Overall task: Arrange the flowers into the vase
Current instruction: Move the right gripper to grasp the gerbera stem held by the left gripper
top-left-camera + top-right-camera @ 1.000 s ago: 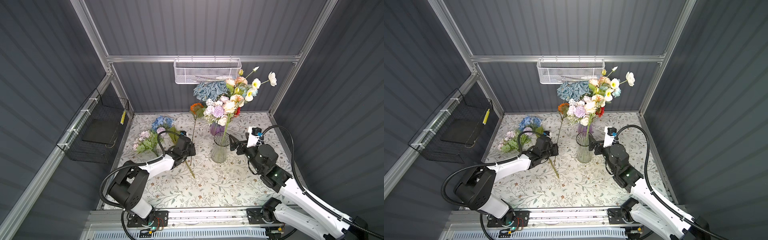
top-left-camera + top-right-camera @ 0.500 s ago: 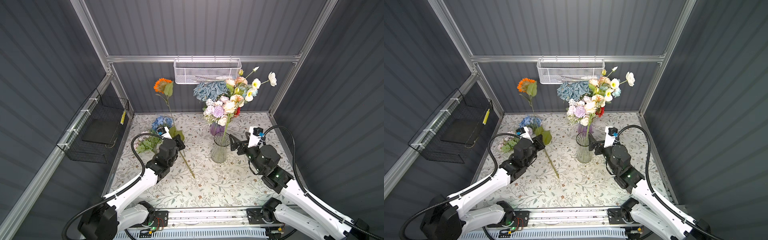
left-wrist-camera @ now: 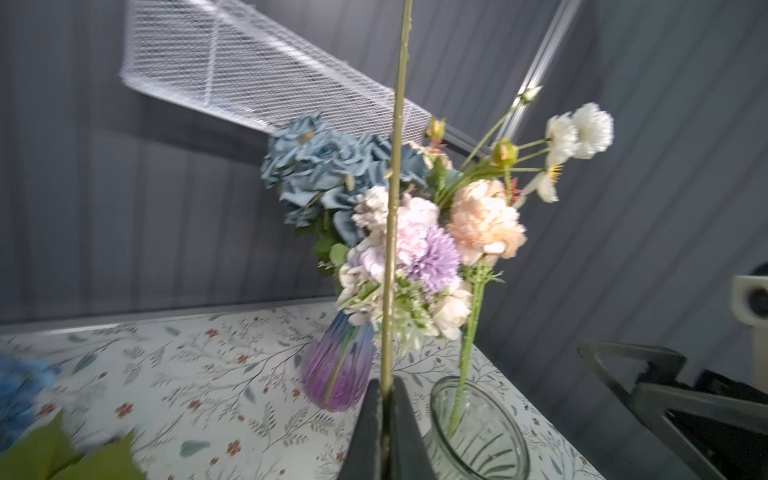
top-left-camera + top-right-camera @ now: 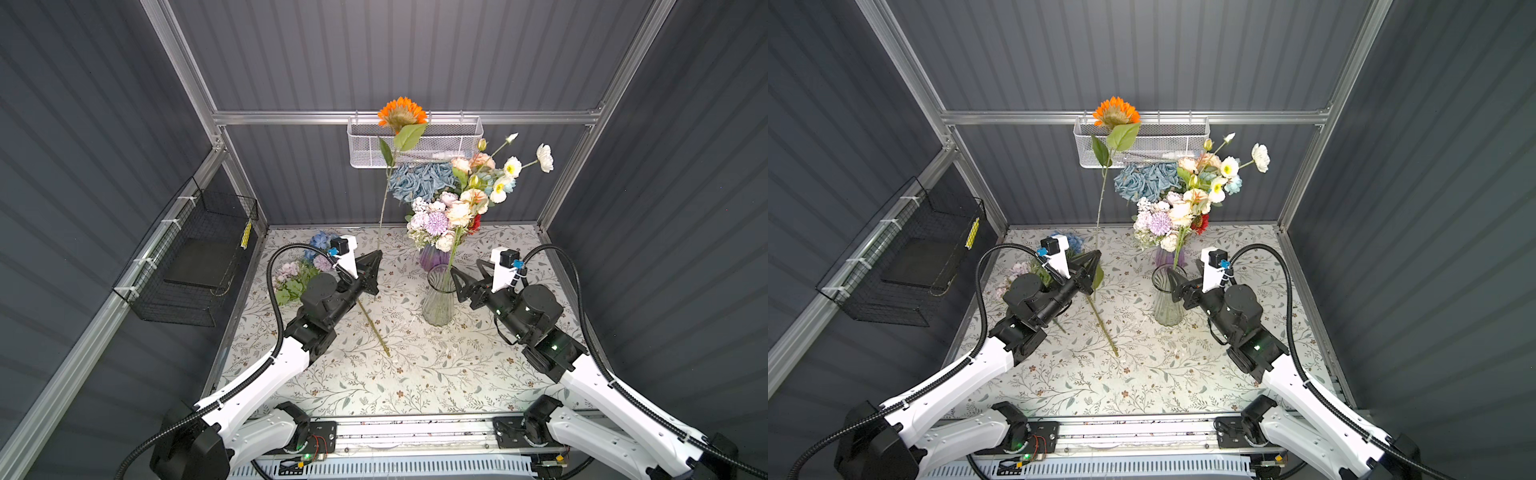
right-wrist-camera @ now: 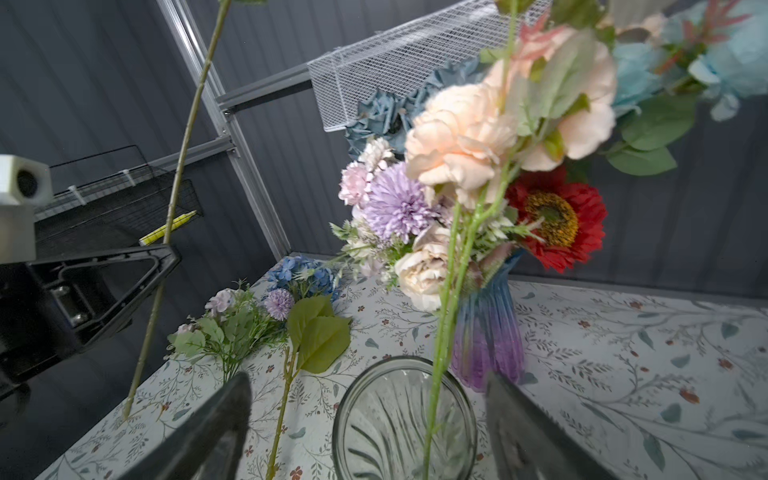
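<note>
My left gripper (image 4: 377,266) (image 3: 386,388) is shut on the long stem of an orange flower (image 4: 401,112) (image 4: 1116,111). The stem stands nearly upright, its lower end in the air above the mat. The clear glass vase (image 4: 438,301) (image 4: 1168,301) (image 5: 403,419) holds one green stem with peach and white blooms (image 4: 505,174). My right gripper (image 4: 467,276) (image 5: 368,380) is open, its jaws in the air near this vase's rim. More flowers (image 4: 299,270) (image 5: 266,307) lie on the mat at the left.
A purple vase (image 4: 432,258) (image 5: 488,332) with a full bouquet stands just behind the clear one. A white mesh basket (image 4: 453,143) hangs on the back wall, a black wire basket (image 4: 195,266) on the left wall. A leafy stem (image 5: 316,328) lies near the clear vase.
The left arm has raised the orange flower, swinging its head up and to the right, toward the vases. The right gripper's jaws have narrowed a little by the clear vase.
</note>
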Robot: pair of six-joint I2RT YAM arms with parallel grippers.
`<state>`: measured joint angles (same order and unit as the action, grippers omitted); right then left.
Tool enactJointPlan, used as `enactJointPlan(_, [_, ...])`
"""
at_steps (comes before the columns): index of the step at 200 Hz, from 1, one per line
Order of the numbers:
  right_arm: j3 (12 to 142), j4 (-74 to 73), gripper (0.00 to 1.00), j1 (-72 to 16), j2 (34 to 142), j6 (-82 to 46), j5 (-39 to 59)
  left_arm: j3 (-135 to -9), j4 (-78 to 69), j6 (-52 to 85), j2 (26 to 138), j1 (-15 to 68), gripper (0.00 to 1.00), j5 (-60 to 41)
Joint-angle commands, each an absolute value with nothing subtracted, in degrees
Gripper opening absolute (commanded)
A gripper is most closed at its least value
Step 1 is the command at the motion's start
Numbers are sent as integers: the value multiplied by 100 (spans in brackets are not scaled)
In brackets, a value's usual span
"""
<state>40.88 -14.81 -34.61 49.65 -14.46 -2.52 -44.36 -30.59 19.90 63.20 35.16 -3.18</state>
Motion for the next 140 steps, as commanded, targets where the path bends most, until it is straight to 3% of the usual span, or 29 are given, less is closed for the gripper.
enactJointPlan(1, [4412, -1563, 73, -3446, 5059, -1597, 404, -4744, -3551, 1725, 6551, 3524, 0, -1448])
enactJointPlan(76, [4728, -2227, 56, -3451, 5437, -2118, 1548, -5054, -3548, 1214, 7230, 4402, 0, -1767])
enactJointPlan(123, [4622, -2497, 40, -3443, 5545, -2161, 1562, -5072, -3572, 1222, 7339, 4602, 0, -1784])
enactJointPlan(140, [4588, -2599, 28, -3439, 5537, -2214, 1582, -5033, -3578, 1217, 7350, 4658, 0, -1767])
